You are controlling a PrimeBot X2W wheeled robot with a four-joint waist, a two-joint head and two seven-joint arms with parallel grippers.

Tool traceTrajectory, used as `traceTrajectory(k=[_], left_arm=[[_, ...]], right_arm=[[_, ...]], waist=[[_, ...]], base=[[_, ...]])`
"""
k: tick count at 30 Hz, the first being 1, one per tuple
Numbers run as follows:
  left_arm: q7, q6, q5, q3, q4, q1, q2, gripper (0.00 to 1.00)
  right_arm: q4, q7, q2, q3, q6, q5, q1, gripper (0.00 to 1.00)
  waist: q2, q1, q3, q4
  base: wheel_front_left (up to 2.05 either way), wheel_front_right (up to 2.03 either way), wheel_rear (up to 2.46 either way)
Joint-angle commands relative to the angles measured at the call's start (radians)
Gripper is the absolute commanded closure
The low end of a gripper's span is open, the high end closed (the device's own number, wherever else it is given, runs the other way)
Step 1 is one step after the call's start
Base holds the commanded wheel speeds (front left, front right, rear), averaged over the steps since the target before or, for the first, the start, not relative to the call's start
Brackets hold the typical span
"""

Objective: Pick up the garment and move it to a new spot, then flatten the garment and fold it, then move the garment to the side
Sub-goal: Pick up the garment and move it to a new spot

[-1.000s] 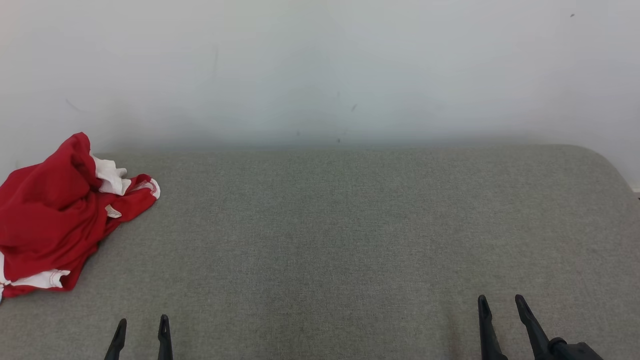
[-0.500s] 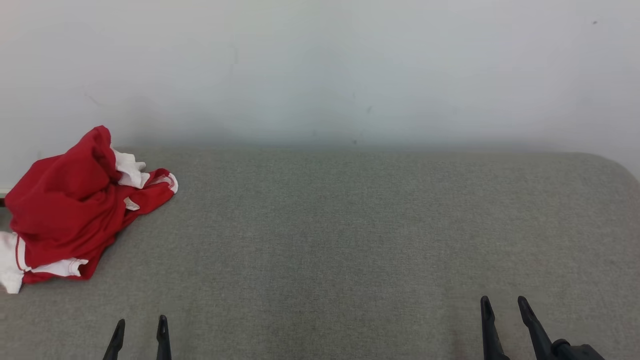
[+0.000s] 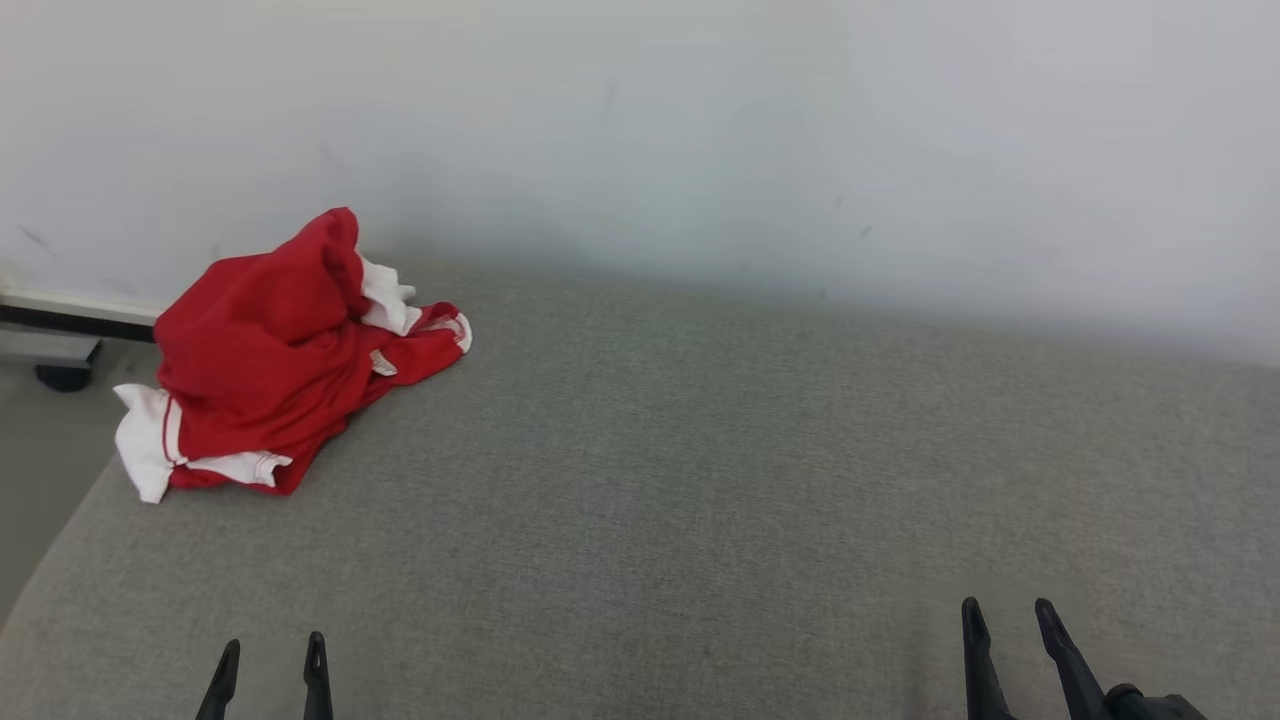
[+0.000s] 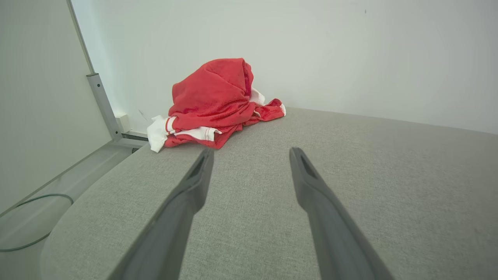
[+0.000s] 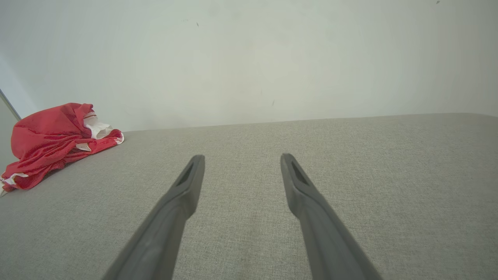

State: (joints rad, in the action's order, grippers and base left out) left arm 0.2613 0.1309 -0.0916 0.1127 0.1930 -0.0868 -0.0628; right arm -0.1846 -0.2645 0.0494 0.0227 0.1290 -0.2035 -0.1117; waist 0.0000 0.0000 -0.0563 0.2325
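Crumpled red garment with white trim (image 3: 270, 360) is heaped at the far-left corner of the grey woven fabric-covered surface (image 3: 700, 480), about 10 o'clock in head view, bunched against the plain white wall (image 3: 700, 120). One white cuff lies at the surface's left edge. Not flattened, not folded.

Left gripper (image 3: 274, 645): 7 o'clock in head view, only the two dark fingertips showing, jaws spread, nothing between them. It is well apart from the garment, which sits at 12 o'clock from it. In left wrist view the left gripper (image 4: 252, 151) points over bare fabric, with the garment (image 4: 214, 101) beyond the tips at 11 o'clock.

Right gripper (image 3: 1005, 605): 5 o'clock in head view, jaws also spread and empty, over bare fabric. In right wrist view the right gripper (image 5: 242, 156) faces the wall, with the garment (image 5: 50, 144) far off at 9 o'clock.

Left of the surface: pale floor (image 3: 40, 450), a grey metal post (image 4: 102, 105) at the wall corner, a thin cable (image 4: 35, 217) on the floor and a small dark foot (image 3: 62, 376).
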Motion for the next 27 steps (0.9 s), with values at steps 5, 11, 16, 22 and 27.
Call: traceTrajectory(k=[5, 11, 16, 22, 27], left_arm=[[0.004, -0.001, 0.004, 0.005, -0.004, -0.01, -0.008, 0.0], [0.004, -0.001, 0.002, 0.008, -0.005, -0.01, -0.008, 0.0], [0.004, -0.001, 0.0, 0.007, -0.004, -0.016, -0.007, 0.0], [0.004, -0.001, -0.004, 0.024, 0.001, -0.013, -0.004, 0.0], [0.004, -0.001, -0.001, 0.025, 0.001, -0.018, -0.001, 0.0]], right_arm=[[0.0, -0.002, 0.002, -0.001, 0.003, -0.013, -0.007, 0.0], [-0.001, -0.002, 0.002, -0.008, 0.003, -0.015, -0.004, 0.0], [0.0, -0.002, 0.002, -0.007, 0.003, -0.016, 0.001, 0.0], [-0.001, -0.002, 0.002, -0.016, 0.003, -0.015, 0.003, 0.0], [-0.002, -0.002, 0.002, -0.019, 0.003, -0.015, 0.003, 0.0]], waist=[[0.0, 0.0, 0.004, 0.108], [0.0, 0.0, 0.006, 0.168], [0.0, 0.0, 0.007, 0.203], [0.0, 0.0, 0.006, 0.222], [0.0, 0.0, 0.005, 0.226]], base=[[0.0, 0.0, 0.0], [0.0, 0.0, 0.0], [0.0, 0.0, 0.0], [0.0, 0.0, 0.0], [0.0, 0.0, 0.0]])
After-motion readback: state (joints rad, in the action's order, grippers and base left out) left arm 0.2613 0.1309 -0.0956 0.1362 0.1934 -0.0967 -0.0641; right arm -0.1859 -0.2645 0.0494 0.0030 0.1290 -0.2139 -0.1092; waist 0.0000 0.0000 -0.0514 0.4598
